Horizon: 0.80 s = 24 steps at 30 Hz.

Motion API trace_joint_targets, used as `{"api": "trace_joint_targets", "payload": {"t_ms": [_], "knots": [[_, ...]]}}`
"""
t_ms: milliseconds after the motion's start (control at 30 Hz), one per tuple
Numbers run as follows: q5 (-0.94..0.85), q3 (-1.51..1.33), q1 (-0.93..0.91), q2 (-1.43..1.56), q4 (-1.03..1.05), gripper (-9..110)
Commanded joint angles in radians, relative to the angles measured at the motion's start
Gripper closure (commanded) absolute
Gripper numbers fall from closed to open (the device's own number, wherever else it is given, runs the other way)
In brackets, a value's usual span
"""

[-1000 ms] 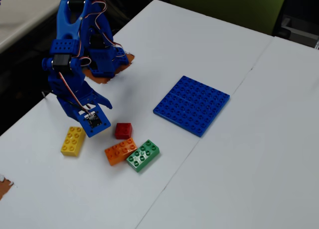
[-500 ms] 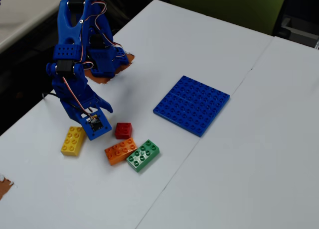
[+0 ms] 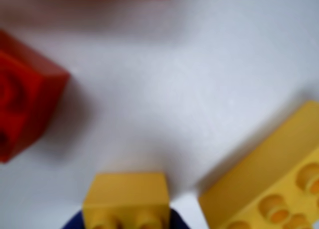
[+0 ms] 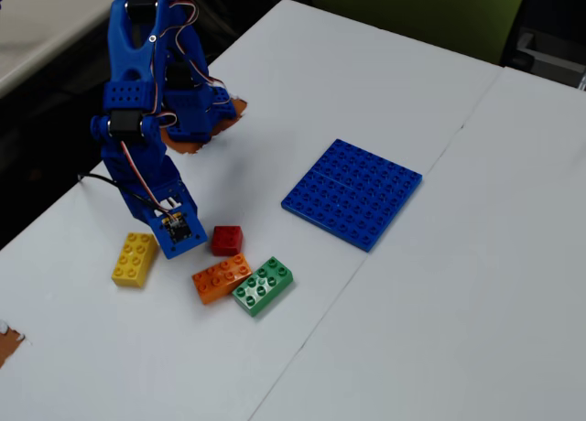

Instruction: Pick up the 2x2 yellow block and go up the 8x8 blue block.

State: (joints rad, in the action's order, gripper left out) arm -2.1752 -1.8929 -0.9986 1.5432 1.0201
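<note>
Yellow, rigid and light, the 2x2 yellow block [image 3: 125, 198] is sitting pinched by its smooth sides in the gripper [image 3: 125, 214]

- The blue arm [image 4: 146, 119] is folded steeply down over the table in the fixed view.
- The gripper [image 4: 176, 231] is lowered close to the surface.
- In the wrist view, the blue finger edges [image 3: 75, 221] are seen closed on the yellow 2x2 block.
</note>
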Motion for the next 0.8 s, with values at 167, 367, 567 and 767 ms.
{"api": "trace_joint_targets", "payload": {"t_ms": [167,367,567,767], "knots": [[-0.011,0.005,0.057,0.371,0.268,95],[0.117,-0.011,0.215,0.652,0.400,96],[0.160,0.049,0.387,0.862,0.448,96],[0.318,0.201,0.592,0.907,0.442,96]]}}
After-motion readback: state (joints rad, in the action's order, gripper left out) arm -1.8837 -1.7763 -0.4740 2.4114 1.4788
